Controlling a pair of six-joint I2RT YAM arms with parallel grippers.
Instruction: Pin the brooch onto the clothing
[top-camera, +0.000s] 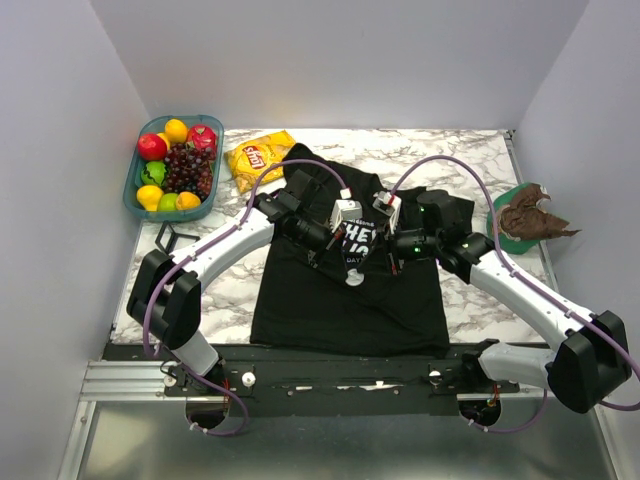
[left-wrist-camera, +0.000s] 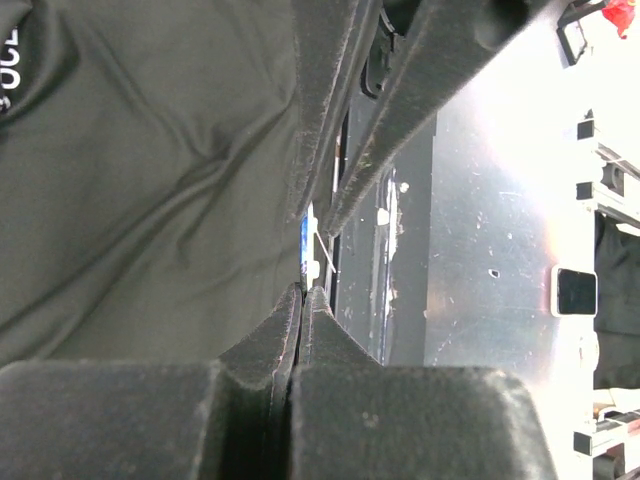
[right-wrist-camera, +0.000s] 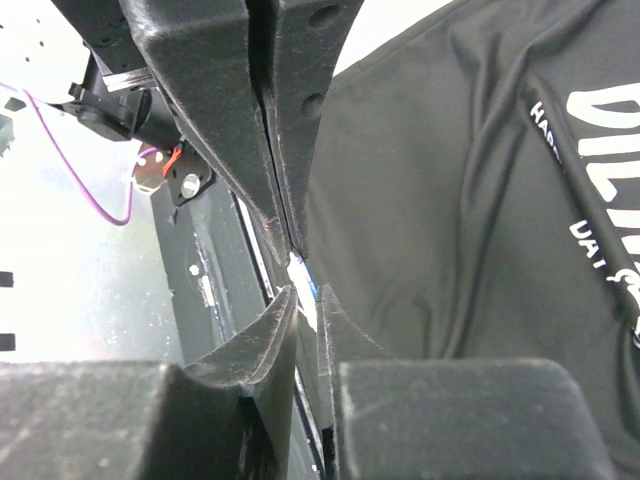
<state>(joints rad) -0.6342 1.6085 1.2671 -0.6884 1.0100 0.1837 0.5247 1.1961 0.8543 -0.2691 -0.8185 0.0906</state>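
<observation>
Far left of the black short-sleeved cotton T-shirt with white print (top-camera: 340, 310), a teal plastic tray of fruit (top-camera: 129, 188) and a yellow crisp bag (top-camera: 260, 157) sit near its left sleeve. They are well clear of the work.

The shirt lies flat on the marble-patterned desk (top-camera: 230, 285), and both arms reach in over its printed chest. The left end effector (left-wrist-camera: 302, 295) is closed tight. A small white-and-blue piece (left-wrist-camera: 308, 240) sits just at its tips, probably part of the brooch. The brownish-orange face is not visible, so I cannot be sure.

The right end effector (right-wrist-camera: 303, 300) meets it tip to tip, with its jaws drawn to a slit around the same piece (right-wrist-camera: 303, 272). I cannot tell whether they bite.

To pin well, one side should hold the piece steady while the other seats it squarely. The cloth beneath should lie single-layered and taut, and the folds beside the fingertips call for slow pressure.

Right of the shirt, a green plate (top-camera: 500, 238) holding a crumpled brown wad (top-camera: 535, 215) lies just beside the right sleeve, close to that forearm. The shirt's hem runs close to the desk's near edge. The barest stretch of desk is behind the shirt, toward the back right.
</observation>
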